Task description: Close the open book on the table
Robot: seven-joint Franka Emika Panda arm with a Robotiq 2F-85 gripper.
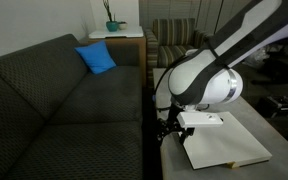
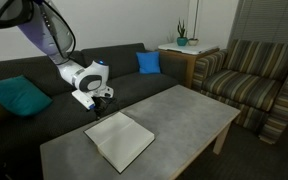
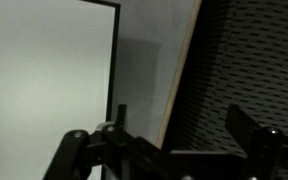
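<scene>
1. The jaws stand wide open with nothing between them. In the wrist view their two dark halves sit far apart along the bottom edge. They hang over the bench's couch-side edge, near a corner of the book but clear of it.
2. One couch (image 2: pixel 124 68): long and dark grey, in a coarse woven fabric, running alongside the bench.
3. One bench (image 2: pixel 184 115): low, long and rectangular, with a matte grey, concrete-look top.
4. One armchair (image 2: pixel 249 85): boxy, upholstered in tan and dark stripes, beyond the bench's far end.
5. One robot arm (image 2: pixel 87 76): smooth, rounded white casings, reaching down from the side of the bench away from the couch.
6. One book (image 2: pixel 119 140): large, thin and rectangular, lying open and flat on the bench at the end nearest the arm. Two plain white pages face up with a faint crease between them, and a thin yellowish rim shows.
7. One side table (image 2: pixel 189 52): small and wooden, set between the couch and the armchair.
8. Three cushions, all square and soft. The blue cushion (image 2: pixel 148 62) is at the couch end by the side table, and the teal cushion (image 2: pixel 19 95) is at the opposite end, with a mustard-brown one partly behind it.
9. One potted plant (image 2: pixel 182 38): thin upright leaves in a small teal pot, standing on the side table.
</scene>
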